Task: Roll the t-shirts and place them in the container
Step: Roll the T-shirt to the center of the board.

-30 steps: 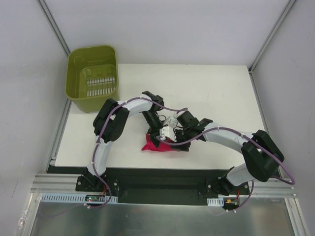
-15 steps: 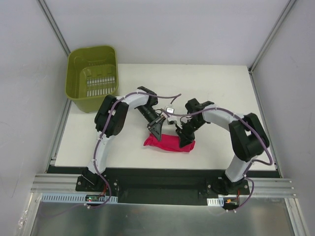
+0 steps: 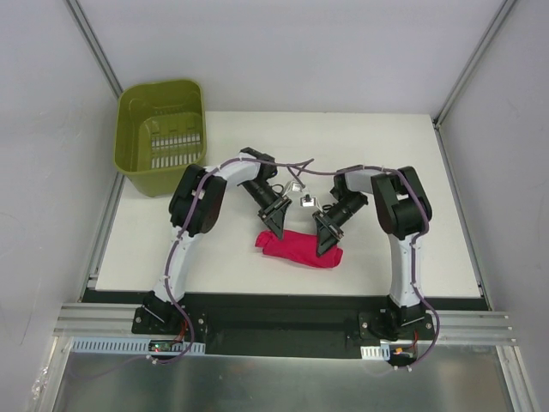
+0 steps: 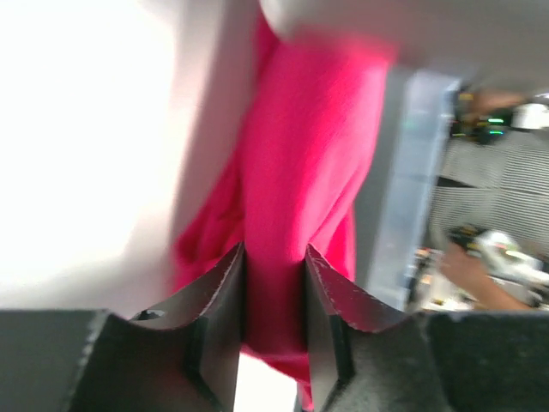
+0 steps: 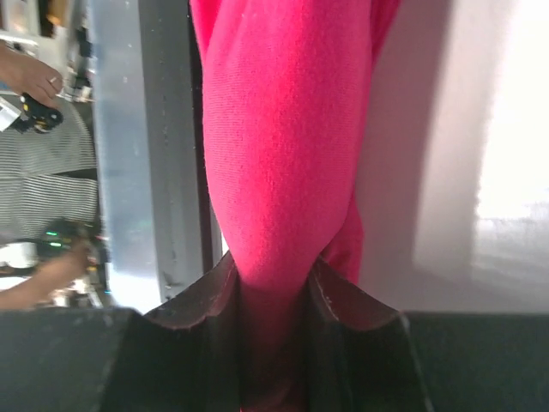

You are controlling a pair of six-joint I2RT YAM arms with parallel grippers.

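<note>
1x rolled magenta-red fabric t-shirt (image 3: 298, 249); 1x green slotted plastic basket (image 3: 135, 129). Arms bent inward, tilted down: left gripper (image 3: 276, 227) and right gripper (image 3: 327, 244) each clamped on a roll end.

No writing, label, brand, number or sign can be read in any view. The t-shirt (image 3: 302, 250) shows only plain magenta-red fabric, and the small circuit boards (image 3: 163, 346) at the bottom of the top view are too small for any marking on them to be made out.
</note>
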